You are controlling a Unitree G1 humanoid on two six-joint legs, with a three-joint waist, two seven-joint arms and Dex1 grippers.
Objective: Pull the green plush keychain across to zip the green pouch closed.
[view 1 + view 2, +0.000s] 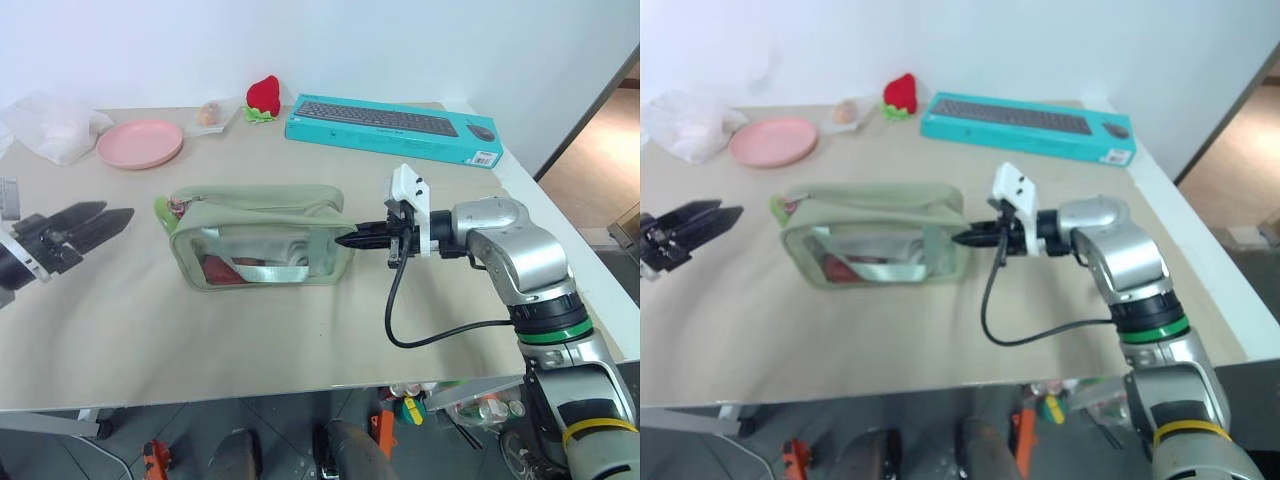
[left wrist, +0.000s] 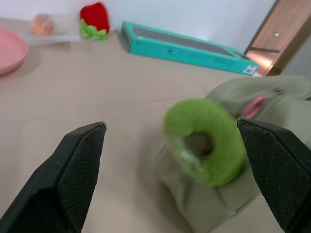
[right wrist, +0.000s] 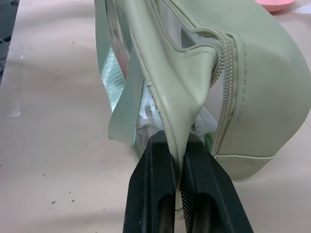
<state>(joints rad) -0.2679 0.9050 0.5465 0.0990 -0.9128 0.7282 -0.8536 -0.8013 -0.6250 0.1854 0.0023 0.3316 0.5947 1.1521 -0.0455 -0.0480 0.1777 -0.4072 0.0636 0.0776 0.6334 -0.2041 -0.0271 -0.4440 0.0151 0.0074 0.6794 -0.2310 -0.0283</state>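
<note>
right fingers pinching the pouch end fabric, bracing it against the pull; left fingers spread wide, lined up on the keychain, not yet gripping.

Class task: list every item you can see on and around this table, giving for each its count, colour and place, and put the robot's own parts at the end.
Sage-green fabric pouch with clear side panel: one, table centre.
Lime-green fuzzy ring keychain: one, at the pouch's left end.
Pink round plate: one, far left of table.
Crumpled clear plastic bag: one, whitish, beside the plate at the far left.
Red plush strawberry with green leaves: one, far edge.
Small peach-coloured item in clear wrapping: one, left of the strawberry.
Teal keyboard box: one, far right.
Beige table: one.
Left pincer: black, open, left of the pouch, apart from it.
Right pincer: black, shut on the pouch's right end fabric.
</note>
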